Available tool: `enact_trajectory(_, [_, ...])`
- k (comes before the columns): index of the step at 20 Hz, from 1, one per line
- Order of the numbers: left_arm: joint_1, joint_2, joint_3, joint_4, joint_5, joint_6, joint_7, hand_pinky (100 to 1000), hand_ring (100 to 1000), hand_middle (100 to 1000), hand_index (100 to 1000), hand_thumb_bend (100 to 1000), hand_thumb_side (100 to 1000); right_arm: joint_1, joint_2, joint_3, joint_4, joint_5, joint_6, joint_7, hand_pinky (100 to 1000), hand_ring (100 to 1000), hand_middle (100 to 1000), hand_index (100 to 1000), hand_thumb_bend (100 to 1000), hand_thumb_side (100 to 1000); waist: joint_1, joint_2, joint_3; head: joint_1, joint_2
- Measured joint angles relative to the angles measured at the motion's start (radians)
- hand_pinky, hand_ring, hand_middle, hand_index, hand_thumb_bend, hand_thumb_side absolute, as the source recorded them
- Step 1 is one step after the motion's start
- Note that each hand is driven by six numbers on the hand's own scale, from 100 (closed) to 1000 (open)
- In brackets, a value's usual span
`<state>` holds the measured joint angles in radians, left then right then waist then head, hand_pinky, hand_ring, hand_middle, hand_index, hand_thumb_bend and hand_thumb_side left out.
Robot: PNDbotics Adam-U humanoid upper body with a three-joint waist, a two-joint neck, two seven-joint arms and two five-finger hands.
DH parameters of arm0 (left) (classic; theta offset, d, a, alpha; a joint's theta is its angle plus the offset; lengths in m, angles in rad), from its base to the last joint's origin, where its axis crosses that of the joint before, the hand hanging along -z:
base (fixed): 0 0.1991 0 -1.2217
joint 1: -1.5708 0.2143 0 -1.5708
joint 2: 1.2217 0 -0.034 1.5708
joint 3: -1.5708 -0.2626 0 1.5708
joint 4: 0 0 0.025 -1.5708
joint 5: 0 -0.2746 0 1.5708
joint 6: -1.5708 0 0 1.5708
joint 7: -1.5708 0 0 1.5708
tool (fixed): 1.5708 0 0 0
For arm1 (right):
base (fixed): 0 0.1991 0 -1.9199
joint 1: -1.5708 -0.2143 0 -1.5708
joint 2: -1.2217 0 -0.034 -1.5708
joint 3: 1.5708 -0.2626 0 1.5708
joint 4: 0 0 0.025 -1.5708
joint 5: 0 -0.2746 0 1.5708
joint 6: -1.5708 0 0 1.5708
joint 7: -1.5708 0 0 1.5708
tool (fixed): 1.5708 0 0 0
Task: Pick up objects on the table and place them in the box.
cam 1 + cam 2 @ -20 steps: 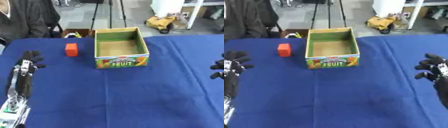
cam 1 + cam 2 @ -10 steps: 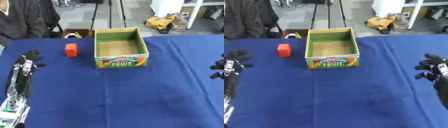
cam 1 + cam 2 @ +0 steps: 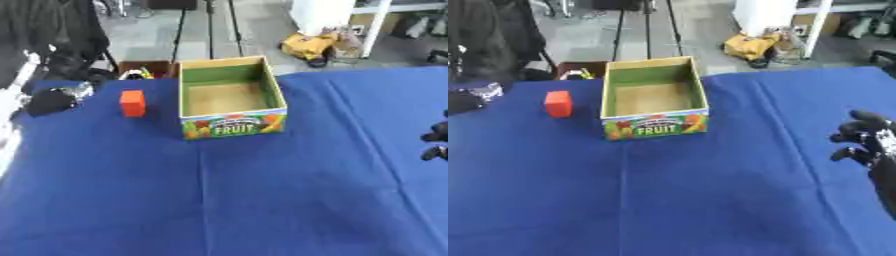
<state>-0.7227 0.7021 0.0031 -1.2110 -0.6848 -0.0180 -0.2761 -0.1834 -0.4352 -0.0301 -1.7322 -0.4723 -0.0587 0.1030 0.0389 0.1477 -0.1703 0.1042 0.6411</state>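
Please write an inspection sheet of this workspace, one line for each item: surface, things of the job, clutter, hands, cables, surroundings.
Surface: table under a blue cloth, with creases, nothing spilled.
Job's things: open cardboard fruit box, upright, nothing in it; orange block on the cloth to its left, apart from it.
Clutter: a small dark container with coloured bits at the far edge, behind the block.
Hands: left hand blurred, near the far left of the cloth, left of the block and not touching it, finger state unclear; right hand at the right edge, fingers curled, holding nothing.
Cables: nothing seen.
Surroundings: grey floor, a yellow object, a white cabinet.
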Motion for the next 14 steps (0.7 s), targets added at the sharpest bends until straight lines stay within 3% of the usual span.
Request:
enact_trajectory(3, [-0.114,0.007,-0.007,0.188,-0.237,-0.053,-0.075,779,739,712,831,773,274,0.002,-0.004,0.005,0.000,0.003,0.001,0.007,469,637,598,783,100,553,0.012,0.015,-0.030,0.009,-0.002])
enact_trajectory(6, [-0.184,-0.015,0.017,0.341,-0.390,-0.094,-0.086,770,724,685,815,757,224,0.002,-0.007,0.007,0.000,0.006,0.003,0.012,468,637,597,783,100,553,0.021,0.042,-0.063,0.018,-0.015])
enact_trajectory(9, [-0.223,-0.035,0.049,0.440,-0.456,-0.124,-0.065,762,724,676,808,736,190,-0.002,-0.008,0.008,0.000,0.012,0.003,0.015,467,637,597,784,100,554,0.033,0.070,-0.099,0.027,-0.032])
enact_trajectory(14, [-0.239,-0.055,0.070,0.503,-0.469,-0.153,-0.030,762,727,676,810,729,184,-0.002,-0.007,0.010,0.000,0.024,0.003,0.015,467,638,597,784,100,554,0.042,0.102,-0.126,0.032,-0.047])
